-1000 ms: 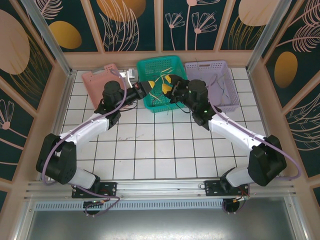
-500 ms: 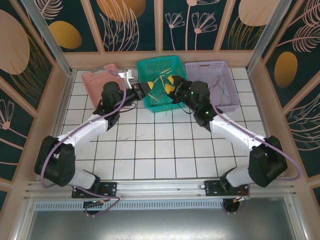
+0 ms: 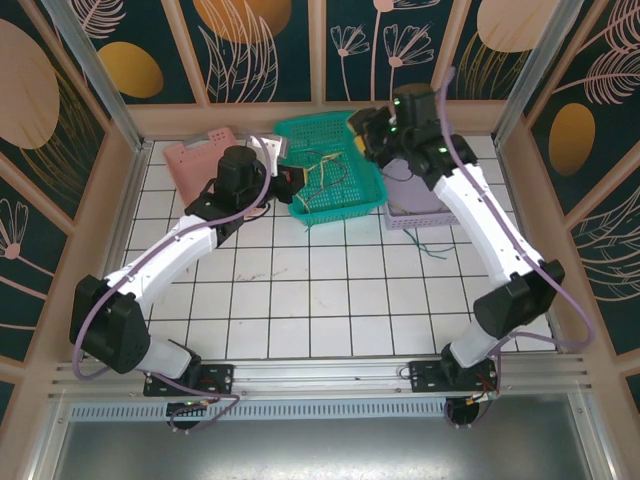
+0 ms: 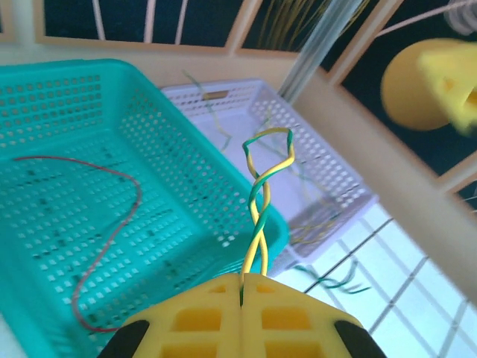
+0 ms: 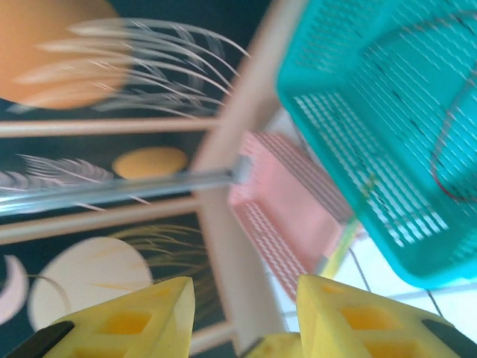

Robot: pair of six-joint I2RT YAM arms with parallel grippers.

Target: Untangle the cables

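In the left wrist view my left gripper (image 4: 248, 277) is shut on a twisted yellow-and-green pair of cables (image 4: 261, 209) that stands up from its fingers over the teal basket (image 4: 186, 171). A thin red cable (image 4: 123, 216) lies loose on that basket's floor. From above, the left gripper (image 3: 296, 180) is at the teal basket's (image 3: 360, 195) left edge. My right gripper (image 3: 360, 132) is raised high over the basket's far right corner. Its fingers (image 5: 149, 313) stand apart and open (image 5: 246, 298) with nothing between them. The view there is blurred.
A lilac basket (image 4: 328, 179) with thin wires in it stands right of the teal one, partly behind my right arm (image 3: 470, 205). A green cable (image 3: 432, 245) lies on the tiles in front of it. A pink basket (image 3: 195, 160) is at the back left.
The right arm has swung up and back, away from the teal basket, which has shifted and turned a little. The left gripper stayed shut at the basket's left edge.
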